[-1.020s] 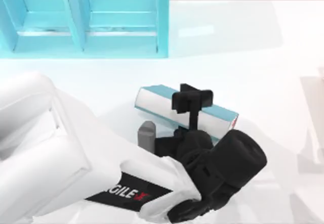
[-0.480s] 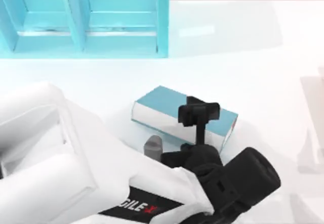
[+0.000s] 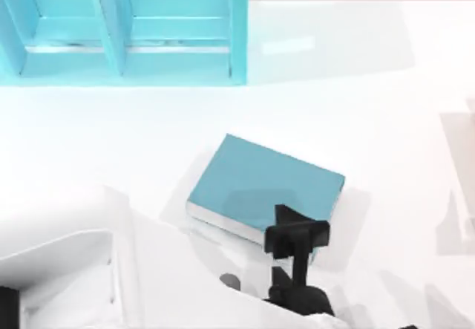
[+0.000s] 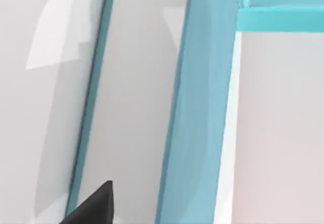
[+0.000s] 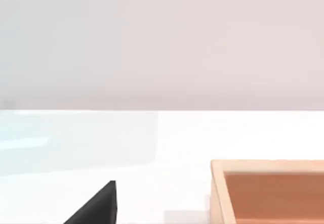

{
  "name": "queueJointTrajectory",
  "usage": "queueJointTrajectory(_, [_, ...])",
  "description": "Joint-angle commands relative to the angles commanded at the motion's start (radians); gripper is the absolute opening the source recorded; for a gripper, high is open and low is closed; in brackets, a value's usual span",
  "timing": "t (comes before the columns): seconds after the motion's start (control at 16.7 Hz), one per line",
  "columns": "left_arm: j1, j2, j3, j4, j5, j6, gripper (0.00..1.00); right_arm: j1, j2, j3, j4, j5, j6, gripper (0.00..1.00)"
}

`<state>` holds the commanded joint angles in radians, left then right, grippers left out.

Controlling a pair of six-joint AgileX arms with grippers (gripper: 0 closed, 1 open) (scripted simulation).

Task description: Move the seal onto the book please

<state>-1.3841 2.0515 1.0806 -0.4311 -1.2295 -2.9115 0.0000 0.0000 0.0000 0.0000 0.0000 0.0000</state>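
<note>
Left arm [image 3: 67, 277] is the working arm. It reaches in from the lower left of the top view, and its end effector [image 3: 297, 234] is above the near edge of the book [image 3: 252, 184]. The book lies flat on the desk [image 3: 371, 106], teal cover up, roughly mid-desk and well clear of the shelf [image 3: 237, 32] at the far left. I cannot tell whether the left end effector is apart, together, or clamped on anything, because from above it reads as a black crossbar on a stem. I cannot place the seal. I see no sign of it in the end effector, and I see no red knob on the cover. Right arm is parked. Its end effector [image 5: 98, 209] hangs over bare desk near an orange-brown box [image 5: 217, 188], state also cannot tell. Judgement: the step in hand is laying the book flat and drawing back from it, and the task is not confirmed done. The next move calls for drawing the left end effector back, away from the book. It should then go and find the seal, which it does not hold yet. Risk: drawing back this close to the edge could brush the book.
</note>
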Motion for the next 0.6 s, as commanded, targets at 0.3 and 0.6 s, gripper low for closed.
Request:
queueJointTrajectory(0.3, [-0.108,-0.011,0.046,-0.395,-0.043,-0.347,1.00,0.000,0.000,0.000,0.000,0.000,0.000,1.00])
queueJointTrajectory(0.6, [-0.155,-0.021,0.064,-0.542,-0.059,-0.488,1.00,0.000,0.000,0.000,0.000,0.000,0.000,1.00])
